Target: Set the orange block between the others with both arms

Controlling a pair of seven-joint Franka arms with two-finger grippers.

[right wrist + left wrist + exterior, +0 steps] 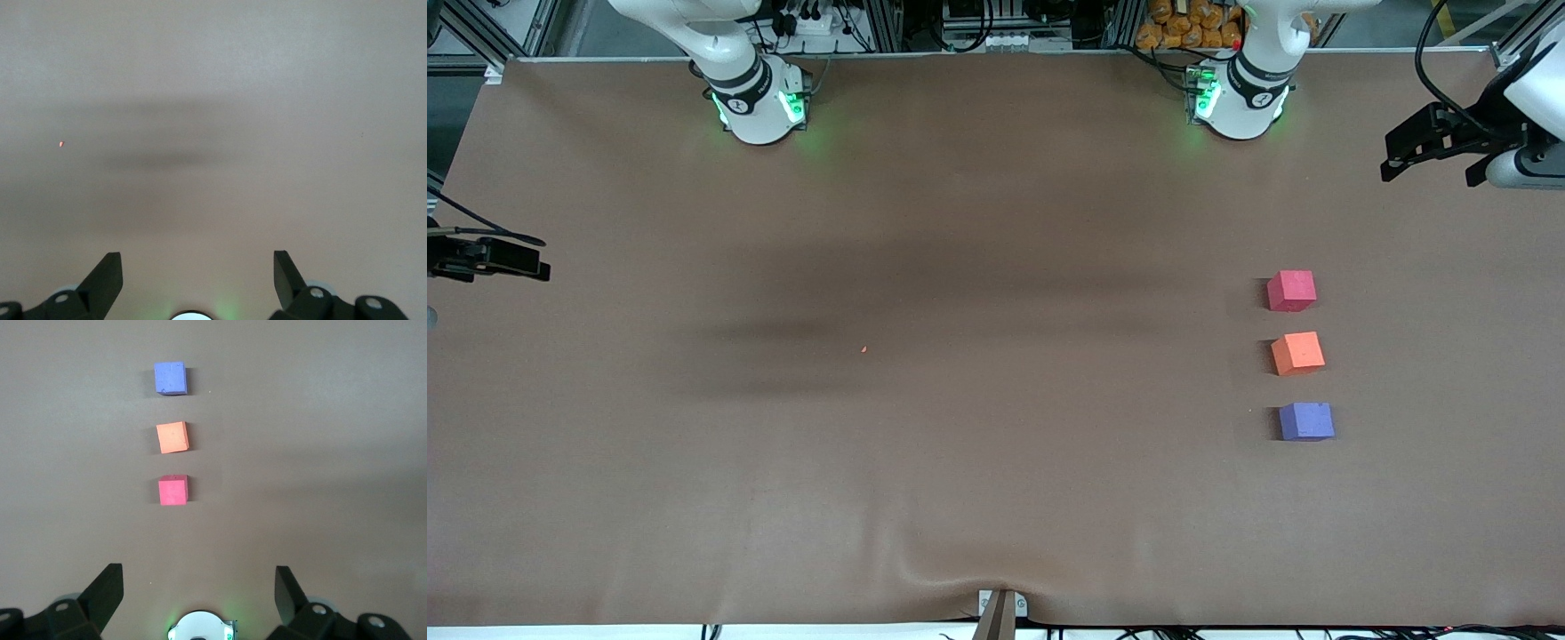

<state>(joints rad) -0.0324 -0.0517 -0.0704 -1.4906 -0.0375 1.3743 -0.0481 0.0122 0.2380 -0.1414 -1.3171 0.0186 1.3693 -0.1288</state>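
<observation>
Wide brown table (960,462), bare across the middle. The left gripper (199,587) hangs spread and empty at its own end, half cut off by the front view's edge. Out ahead of it stand three cubes in a line, apart: pinkish-red cube (1291,291), orange block (1297,353) between, purple-blue cube (1306,421). The right gripper (197,267) waits splayed, empty, mostly out of the front view, over its end. One tiny orange speck (863,349) is too small to identify.

On the brown tabletop (960,444) lie a pinkish-red cube (1291,291), the orange block (1297,353) and a purple-blue cube (1306,421) in a row, apart.
</observation>
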